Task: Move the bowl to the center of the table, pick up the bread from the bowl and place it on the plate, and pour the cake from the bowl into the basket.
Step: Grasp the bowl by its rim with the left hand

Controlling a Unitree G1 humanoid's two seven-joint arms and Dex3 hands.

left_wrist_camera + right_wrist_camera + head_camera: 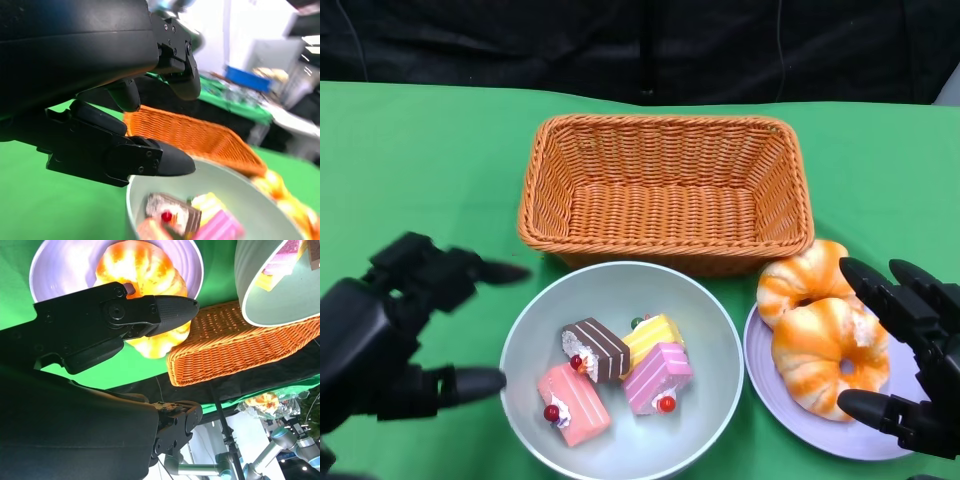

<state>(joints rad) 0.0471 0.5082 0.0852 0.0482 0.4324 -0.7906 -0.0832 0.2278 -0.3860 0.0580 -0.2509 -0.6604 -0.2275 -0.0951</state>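
Green cloth (430,160) covers the worktop. Black drape (620,45) hangs along the far edge. Right wrist view: beyond the worktop a black stand pole (224,432), a grey-and-blue robot arm (280,442), and a second green-covered table w/ crinkly clear wrap (280,401). Left wrist view: blurred room bkgd, a blue box (245,78), white wall (250,30).

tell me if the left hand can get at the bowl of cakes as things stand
Probably yes. The left hand is open right beside the bowl, its fingers spread toward the rim with only bare green cloth between them. The basket sits behind the bowl, out of the way.
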